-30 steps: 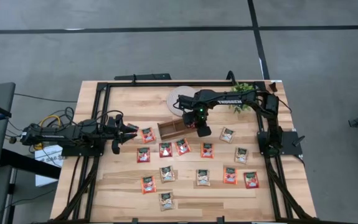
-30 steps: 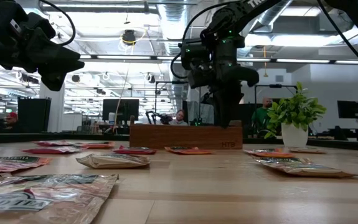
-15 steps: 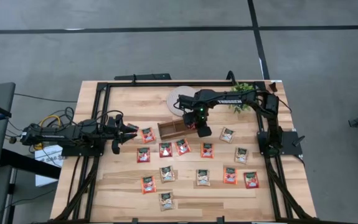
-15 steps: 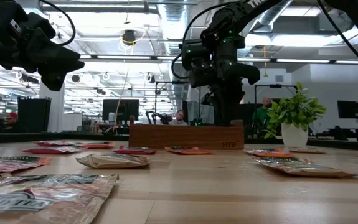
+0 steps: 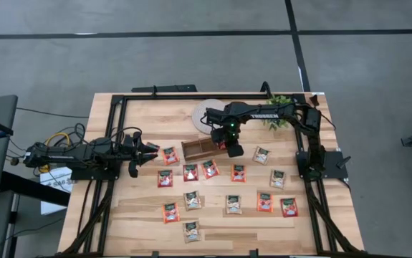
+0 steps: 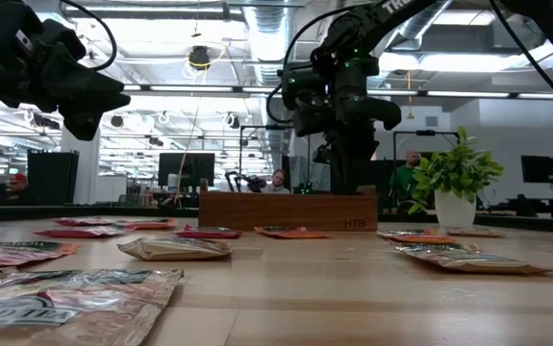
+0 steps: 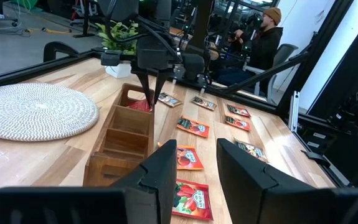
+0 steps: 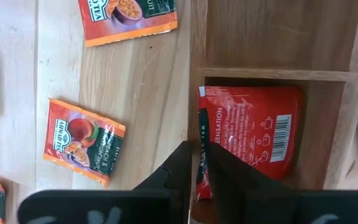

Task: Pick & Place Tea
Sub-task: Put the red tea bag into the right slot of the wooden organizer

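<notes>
Right gripper: while it hangs over the end compartment of the wooden tray, the right gripper (image 8: 197, 163) has its two dark fingers drawn close, pinching the dark-banded edge of a red sachet (image 8: 253, 134).
Held sachet: red and flat, white print and a barcode on the face showing, "SENSATION" readable along it; it lies inside that end compartment, its edge against the compartment wall.
Same grip, other angles: from above the right gripper (image 5: 228, 140) sits over the tray's right end; from table height it reaches down behind the tray's front wall (image 6: 339, 168).
Wooden tray: brown, three compartments in a row (image 5: 200, 148); the left wrist view shows the two nearer compartments bare (image 7: 121, 144).
Tea on the table: the rest of the sachets lie flat and scattered in front of the tray, red-orange ones (image 5: 190, 172) with fruit pictures and pale tan ones (image 5: 261, 155), each with a dark green band.
White disc: round, woven, just behind the tray (image 5: 203, 113).
Plant: small, green, in a white pot (image 6: 455, 183), near the table's back right.
Left gripper: waiting over the table's left side, above the surface (image 5: 148, 150), its fingers (image 7: 166, 174) standing apart and holding nothing.
Background: a person in a cap sits beyond the table (image 7: 267, 34).
</notes>
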`<state>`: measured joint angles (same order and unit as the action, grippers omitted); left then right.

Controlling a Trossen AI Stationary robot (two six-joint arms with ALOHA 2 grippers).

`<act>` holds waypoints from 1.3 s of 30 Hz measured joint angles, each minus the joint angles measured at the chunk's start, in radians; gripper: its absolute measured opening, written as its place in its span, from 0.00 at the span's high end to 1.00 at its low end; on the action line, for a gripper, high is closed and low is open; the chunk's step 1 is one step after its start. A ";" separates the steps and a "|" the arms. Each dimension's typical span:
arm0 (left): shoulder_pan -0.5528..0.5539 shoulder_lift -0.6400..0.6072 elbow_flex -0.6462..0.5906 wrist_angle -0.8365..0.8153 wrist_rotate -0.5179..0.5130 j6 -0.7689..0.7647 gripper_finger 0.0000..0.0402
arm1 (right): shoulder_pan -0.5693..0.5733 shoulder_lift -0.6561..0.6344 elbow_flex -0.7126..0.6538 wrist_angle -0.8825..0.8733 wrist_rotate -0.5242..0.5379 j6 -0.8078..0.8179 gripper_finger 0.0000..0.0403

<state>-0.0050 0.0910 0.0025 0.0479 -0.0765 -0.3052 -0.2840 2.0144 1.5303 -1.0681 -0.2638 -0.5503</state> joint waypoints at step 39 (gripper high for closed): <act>0.000 0.000 0.000 0.006 -0.001 0.000 0.74 | -0.021 0.000 0.191 -0.153 0.024 -0.014 1.00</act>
<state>-0.0050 0.0910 0.0025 0.0540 -0.0771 -0.3051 -0.3053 2.0144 1.7216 -1.2215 -0.2395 -0.5645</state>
